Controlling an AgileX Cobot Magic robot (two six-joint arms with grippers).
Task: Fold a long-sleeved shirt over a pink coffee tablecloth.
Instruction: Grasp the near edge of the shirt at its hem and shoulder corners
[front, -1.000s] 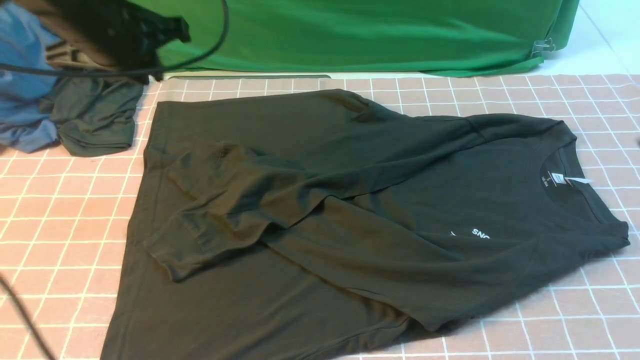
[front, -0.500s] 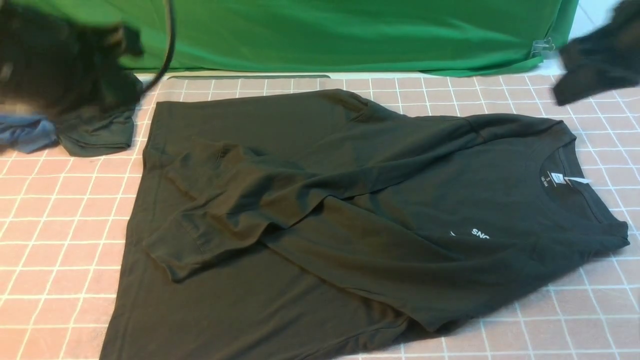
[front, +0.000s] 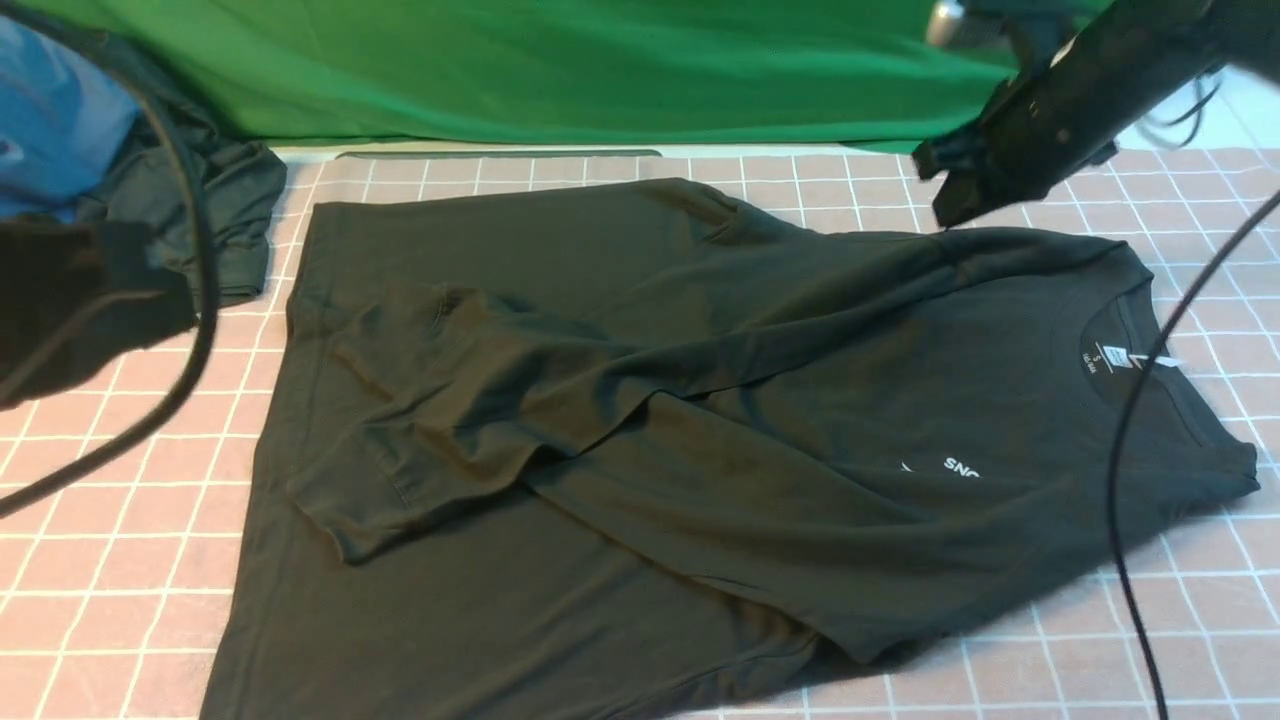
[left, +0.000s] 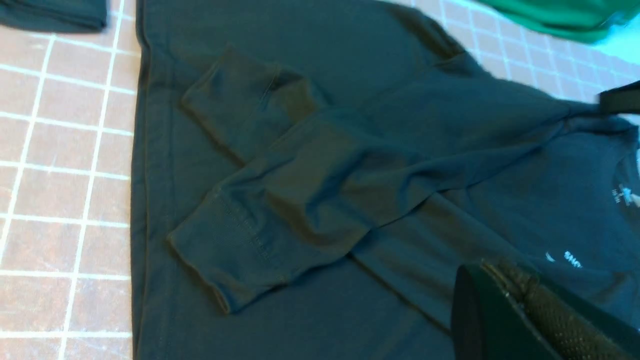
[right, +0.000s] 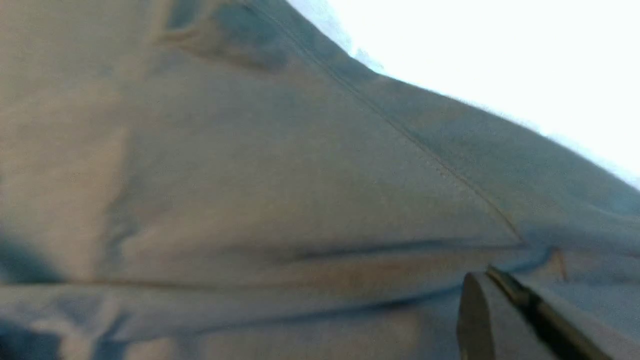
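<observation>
Left hand newly outward and closed, right hand newly inward and still closed; one long-sleeved shirt (front: 600, 400), one pink tablecloth (front: 120, 520).

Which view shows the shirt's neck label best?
Front view: the neck label shows clearly inside the collar of the long-sleeved shirt. The left wrist view catches it blurred at the frame edge; the right wrist view shows only close fabric.

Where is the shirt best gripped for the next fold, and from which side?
Probably at the far shoulder of the shirt, near the collar, coming from above on the right. Both sleeves lie folded across the body, so this corner is a thin free edge, flat on the tablecloth. The right gripper, shut, hangs close by it.
</observation>
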